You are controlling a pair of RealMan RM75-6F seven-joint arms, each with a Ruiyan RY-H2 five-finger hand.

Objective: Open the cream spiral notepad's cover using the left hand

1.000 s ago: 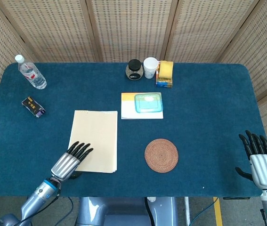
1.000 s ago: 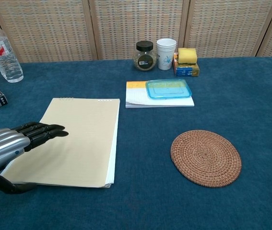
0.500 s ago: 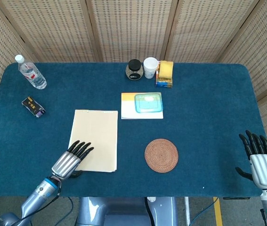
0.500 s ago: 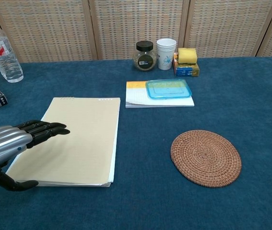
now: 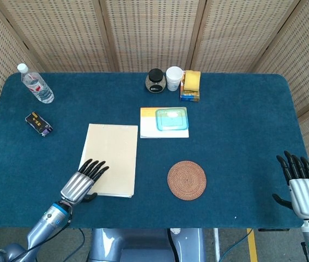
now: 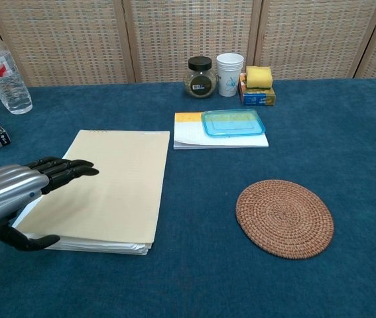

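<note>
The cream spiral notepad (image 5: 113, 155) (image 6: 108, 185) lies left of the table's middle, its spiral at the far edge. My left hand (image 5: 83, 183) (image 6: 12, 195) is at its near left corner, fingers stretched flat over the cover and thumb tucked under the near edge. The cover's near edge stands slightly raised, and the white pages show beneath it. Only the head view shows my right hand (image 5: 301, 185), which hangs open past the table's near right edge and holds nothing.
A woven round coaster (image 5: 186, 180) (image 6: 284, 217) lies right of the notepad. Behind it a white pad carries a blue lid (image 5: 171, 118) (image 6: 233, 122). A jar (image 5: 155, 81), cup (image 5: 174, 78) and yellow sponge (image 5: 191, 81) stand at the back. A bottle (image 5: 36, 83) and a dark box (image 5: 38, 123) sit far left.
The cover's near edge has lifted off the pages and its near side has drawn away from the table's front. My left hand rose a little with it. The right hand has not moved.
</note>
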